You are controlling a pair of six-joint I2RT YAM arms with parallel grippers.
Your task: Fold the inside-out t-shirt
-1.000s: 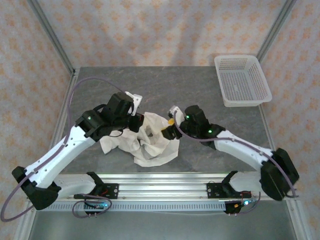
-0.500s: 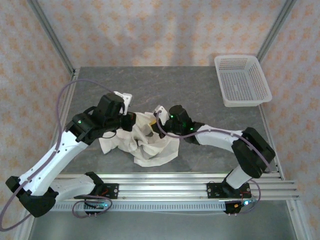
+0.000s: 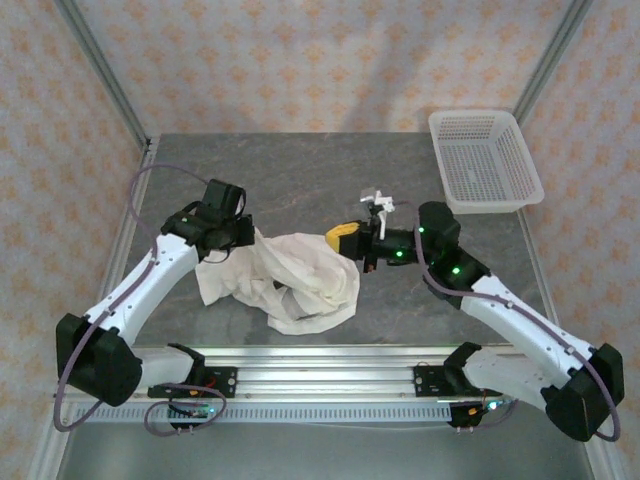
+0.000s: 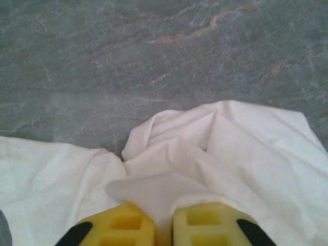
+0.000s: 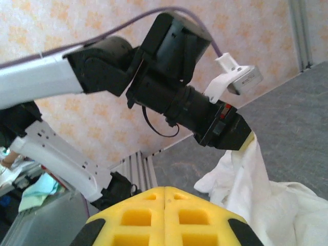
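**Left pincer gripping the shirt, right pincer clenched above it**

The left pincer (image 3: pixel 243 240) is grasping the inside-out t-shirt (image 3: pixel 300 285) at the cloth's upper left edge. In the left wrist view, its yellow fingers (image 4: pixel 205 225) are pinching a raised fold of the white cloth between them, and the rest of the shirt (image 4: pixel 230 143) is spreading out in crumpled ridges ahead of the pincer and to both sides of it. Beyond the cloth, the grey stone-patterned table (image 4: pixel 154 61) is showing bare.

The right pincer (image 3: pixel 340 238) is clenched. In the right wrist view, its two yellow fingers (image 5: pixel 138 215) are pressing flat against each other with no cloth showing between them. It is hovering high above the shirt's upper right edge, tips pointing toward the left pincer, clear of the cloth. From that view, cloth (image 5: pixel 277 205) is hanging from the left pincer's tip and bunching ahead of the right pincer, to its right.

The shirt is lying in a rumpled heap between the two pincers and on the near side of them. A white mesh basket (image 3: pixel 492 204) is standing well behind the right pincer, at the table's far right corner.
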